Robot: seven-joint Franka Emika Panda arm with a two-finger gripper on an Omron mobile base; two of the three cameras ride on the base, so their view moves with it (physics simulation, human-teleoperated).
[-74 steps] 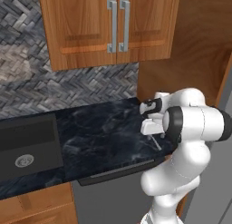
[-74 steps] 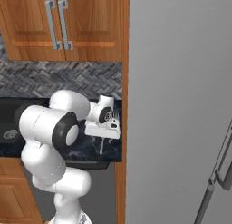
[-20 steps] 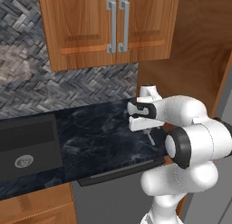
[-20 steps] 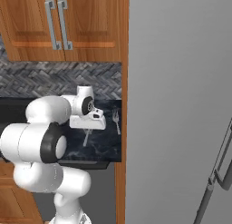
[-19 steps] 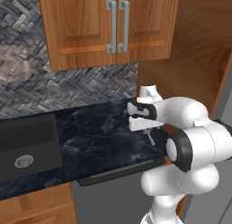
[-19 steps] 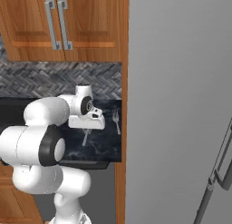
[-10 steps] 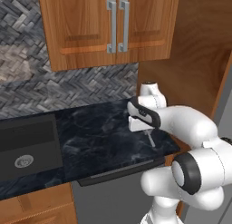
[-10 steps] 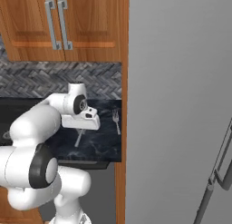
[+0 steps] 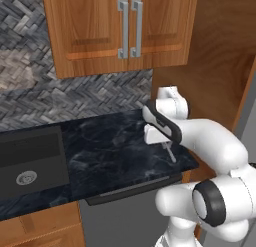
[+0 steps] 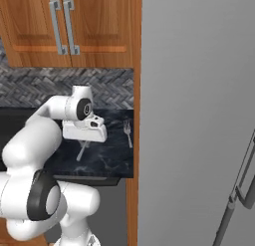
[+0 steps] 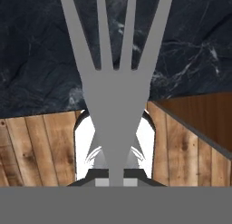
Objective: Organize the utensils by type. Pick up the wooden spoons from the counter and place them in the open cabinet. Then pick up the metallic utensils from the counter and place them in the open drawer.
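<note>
1. Gripper (image 10: 82, 146) hangs over the right part of the counter (image 9: 110, 156), hand pointing down; arm bends across from the robot's body.
2. Fingers clamped tight on a grey metal fork (image 11: 115, 78). In the hand view the handle runs up from between the tips and the 4 tines fan out toward the top.
3. Same fork in the right base view, hanging below the white hand, tilted down-left, clear of the worktop as far as I can tell. In the left base view it's a thin grey sliver (image 9: 169, 152) under the hand.
4. Second fork (image 10: 127, 132) lies flat on the counter, right of the hand, near the counter's right edge, tines toward the backsplash. Apart from the gripper, not touched.
5. Counter: black marble look w/ pale veins. Dark sink (image 9: 27, 163) set into it at far left, round drain visible.
6. Herringbone grey backsplash (image 9: 75, 98) behind the counter.
7. Wall cabinet (image 9: 120, 26) above, orange-brown wood, both doors closed here, 2 silver bar handles side by side at the middle.
8. Hand view past the fork: black counter at top, wood floor planks (image 11: 41, 146) below its edge.
9. Tall grey fridge (image 10: 199, 115) right of the counter, separated by a wood side panel (image 10: 135, 90).
</note>
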